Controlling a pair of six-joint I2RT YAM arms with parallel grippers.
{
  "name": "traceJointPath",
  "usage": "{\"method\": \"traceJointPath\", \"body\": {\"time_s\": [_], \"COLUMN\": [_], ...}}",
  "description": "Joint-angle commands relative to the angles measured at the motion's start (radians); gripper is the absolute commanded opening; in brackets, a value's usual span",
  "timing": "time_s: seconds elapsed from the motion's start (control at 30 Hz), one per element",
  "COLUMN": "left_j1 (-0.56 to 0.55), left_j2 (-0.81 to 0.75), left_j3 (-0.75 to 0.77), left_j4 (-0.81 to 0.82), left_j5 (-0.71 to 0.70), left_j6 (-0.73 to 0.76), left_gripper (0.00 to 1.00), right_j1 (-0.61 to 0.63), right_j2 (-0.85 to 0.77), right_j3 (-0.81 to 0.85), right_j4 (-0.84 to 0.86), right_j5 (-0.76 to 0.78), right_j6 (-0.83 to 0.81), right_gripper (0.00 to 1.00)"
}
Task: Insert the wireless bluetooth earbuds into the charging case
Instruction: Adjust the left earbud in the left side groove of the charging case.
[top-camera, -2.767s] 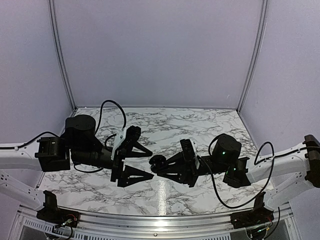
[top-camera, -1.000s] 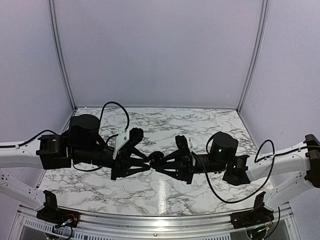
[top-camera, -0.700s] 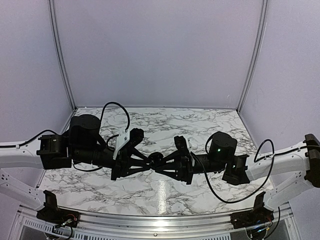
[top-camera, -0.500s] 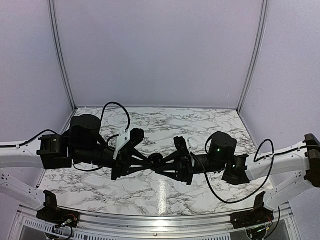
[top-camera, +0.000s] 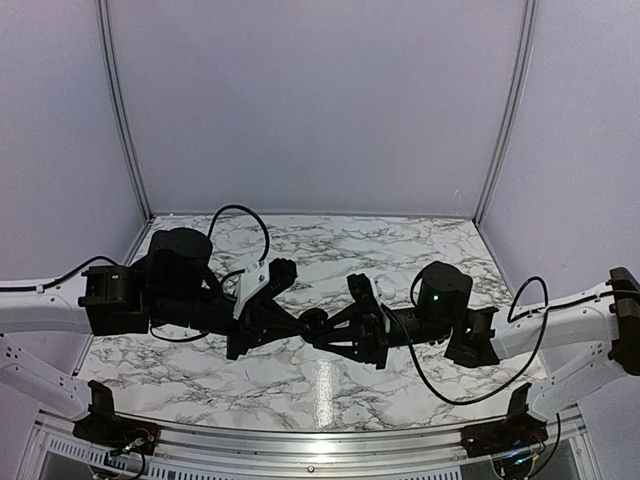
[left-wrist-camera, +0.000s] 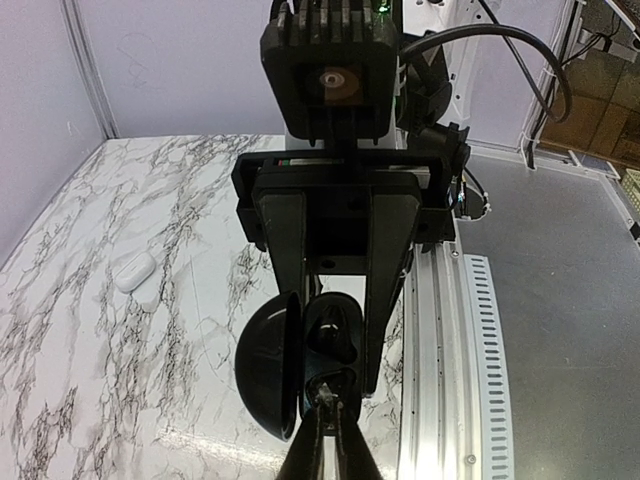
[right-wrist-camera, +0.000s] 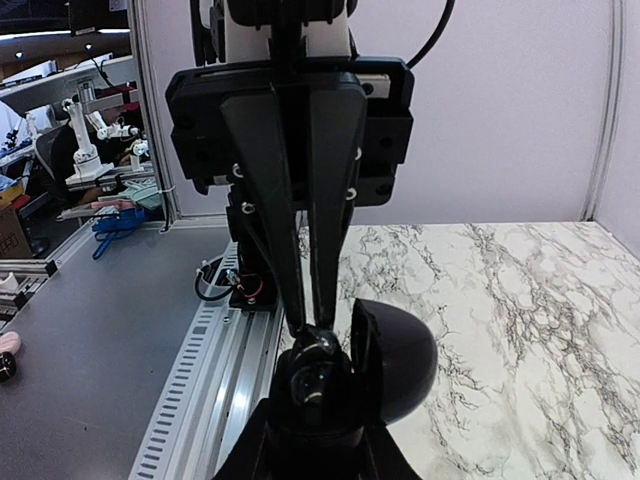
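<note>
Earbud (left-wrist-camera: 332, 383), black, is pinched between the closed left gripper (left-wrist-camera: 325, 405) tips at the mouth of the open charging case (left-wrist-camera: 268, 365), which the right gripper (right-wrist-camera: 318, 412) clamps above the marble table (top-camera: 400, 250).

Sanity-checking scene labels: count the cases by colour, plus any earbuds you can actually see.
Black case: 1, open, held by the right gripper.
White case: 1, on the table.
Earbuds: 0 that I can tell; the dark shapes inside the black case are unclear.
Total: 2.
</note>
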Motion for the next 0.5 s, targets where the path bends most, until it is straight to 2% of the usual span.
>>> {"method": "traceJointPath", "body": {"time_s": [0.0, 0.13, 0.37, 0.47], "left_j1": [-0.025, -0.027, -0.021, -0.018], "left_j2": [0.035, 0.006, -0.137, -0.165], "left_j3": [0.036, 0.028, -0.029, -0.07], "left_j4": [-0.03, -0.032, -0.016, 0.007], "left_j5": [-0.022, -0.049, -0.072, -0.113], "left_j6": [0.03, 0.03, 0.034, 0.021], "left_gripper": [0.09, 0.3, 0.47, 0.62], "right_j1": [0.01, 0.009, 0.008, 0.007], "right_j2": [0.004, 0.002, 0.001, 0.002], "right_j3": [0.038, 0.031, 0.021, 0.023], "right_j4": [0.05, 0.06, 0.062, 0.067], "right_j5": [-0.022, -0.014, 0.001, -0.008], "right_j6": [0.0, 0.007, 0.01, 0.011], "right_gripper": [0.0, 0.0, 0.0, 0.0]}}
